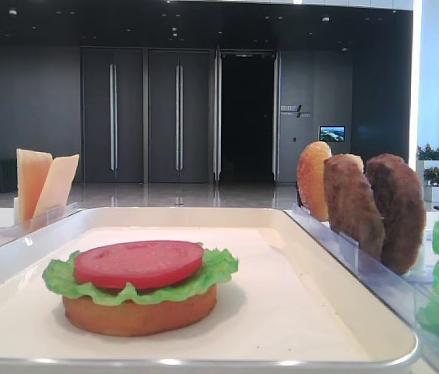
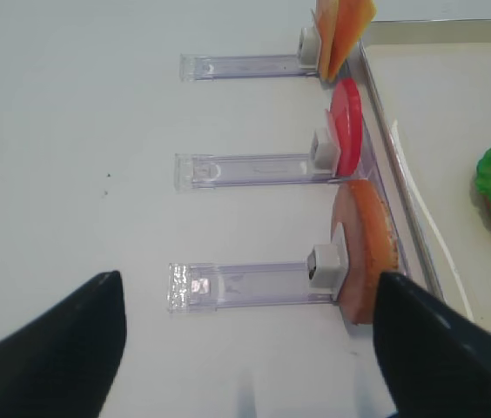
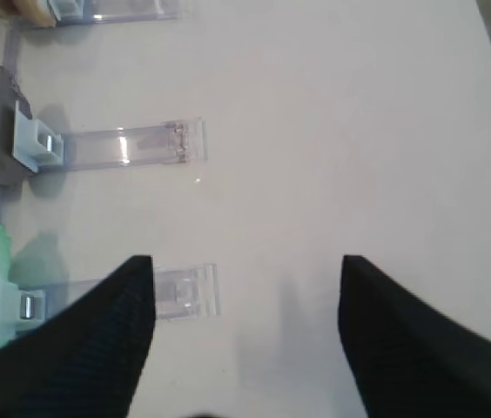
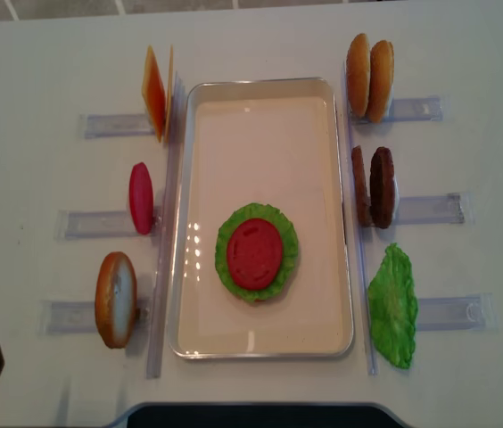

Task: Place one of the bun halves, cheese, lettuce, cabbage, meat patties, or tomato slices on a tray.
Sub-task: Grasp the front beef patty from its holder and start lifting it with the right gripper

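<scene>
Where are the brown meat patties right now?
In the overhead view, the two meat patties stand on edge just right of the tray, between the bun halves above them and the lettuce below.

no readable text, labels, brands or numbers anywhere, distant wall sign too small to read

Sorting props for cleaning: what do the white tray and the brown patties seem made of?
The cream-white rectangular tray looks like smooth, glossy plastic or enamelled metal: its rim catches highlights. The round brown meat patties seem moulded foam or rubber, matte, with a grainy, pitted surface.
</scene>
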### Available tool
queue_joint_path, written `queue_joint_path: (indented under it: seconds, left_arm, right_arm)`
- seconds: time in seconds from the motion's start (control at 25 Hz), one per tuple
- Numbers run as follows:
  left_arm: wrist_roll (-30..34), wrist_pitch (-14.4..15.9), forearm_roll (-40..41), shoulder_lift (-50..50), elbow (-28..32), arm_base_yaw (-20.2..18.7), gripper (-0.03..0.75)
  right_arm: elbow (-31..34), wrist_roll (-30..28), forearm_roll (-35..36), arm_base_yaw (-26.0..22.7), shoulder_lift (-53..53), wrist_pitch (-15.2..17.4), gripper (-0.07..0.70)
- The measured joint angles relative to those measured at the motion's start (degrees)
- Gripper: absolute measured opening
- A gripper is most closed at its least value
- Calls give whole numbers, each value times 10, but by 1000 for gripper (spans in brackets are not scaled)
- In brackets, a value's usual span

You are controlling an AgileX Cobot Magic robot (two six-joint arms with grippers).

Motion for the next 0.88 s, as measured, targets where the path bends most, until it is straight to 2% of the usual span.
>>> queue_joint_path:
  seconds: [0.24, 0.4, 0.6, 0.88]
  left_arm:
    - [0, 0, 0, 0, 0, 0, 692]
    - [0, 0, 0, 0, 0, 0, 692]
    - [0, 0, 0, 0, 0, 0, 692]
    - [0, 0, 0, 0, 0, 0, 692]
  right_arm:
    - [-110, -4, 11, 0, 211, -17, 464]
    - [-177, -12, 12, 0, 309, -19, 464]
    - [-233, -15, 12, 0, 396, -20, 464]
    - [-269, -20, 12, 0, 462, -21, 464]
